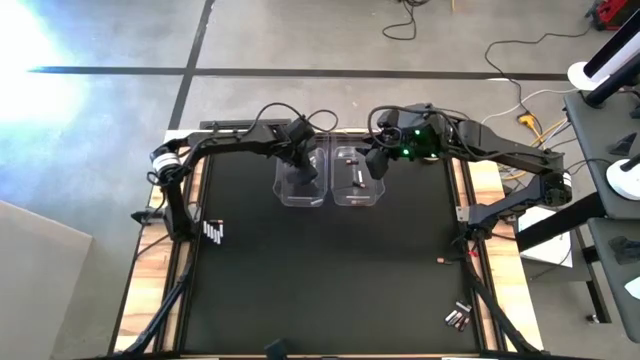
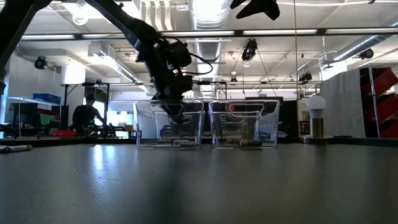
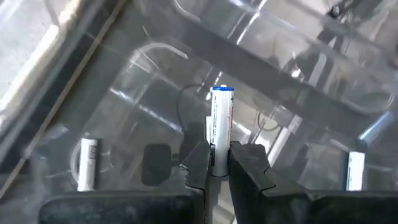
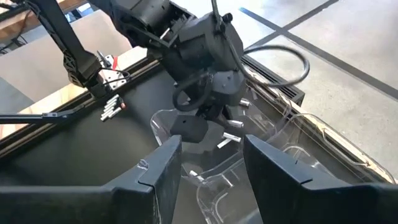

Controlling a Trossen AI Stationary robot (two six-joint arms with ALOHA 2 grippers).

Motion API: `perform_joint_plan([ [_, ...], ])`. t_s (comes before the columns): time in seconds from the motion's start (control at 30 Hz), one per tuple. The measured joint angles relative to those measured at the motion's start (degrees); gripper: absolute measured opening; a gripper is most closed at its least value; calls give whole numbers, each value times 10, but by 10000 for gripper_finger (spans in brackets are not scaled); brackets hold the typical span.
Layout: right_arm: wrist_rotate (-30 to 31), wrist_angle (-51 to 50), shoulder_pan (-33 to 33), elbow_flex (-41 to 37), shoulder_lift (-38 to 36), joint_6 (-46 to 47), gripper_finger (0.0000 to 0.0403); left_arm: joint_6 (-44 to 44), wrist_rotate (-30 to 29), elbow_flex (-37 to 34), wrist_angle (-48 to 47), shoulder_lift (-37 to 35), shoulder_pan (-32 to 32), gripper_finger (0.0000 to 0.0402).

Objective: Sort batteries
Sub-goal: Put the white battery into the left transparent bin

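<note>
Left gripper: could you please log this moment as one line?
left gripper: shut on white battery, inside left bin | right gripper: open, empty

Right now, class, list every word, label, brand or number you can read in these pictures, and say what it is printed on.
No text can be read in any view.
The white battery in the left claw: blue band at its tip, no readable print.
The loose batteries on the table: too small to read.

Bins (image 1: 301, 183) clear glossy plastic, glare-streaked. Table top (image 1: 320, 270) matt black; edges (image 1: 155, 262) pale wood. Held battery (image 3: 221, 124) smooth white, blue cap. Fingers (image 4: 270, 165) matt dark plastic.
</note>
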Motion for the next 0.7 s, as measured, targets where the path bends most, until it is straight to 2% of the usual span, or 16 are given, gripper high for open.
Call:
perform_joint_plan([
  [0.27,0,0,0,-2,0,0,171,2,9,0,5,26,-2,20],
  [0.7,0,0,0,-4,0,16,146,14,20,1,23,41,-8,20],
])
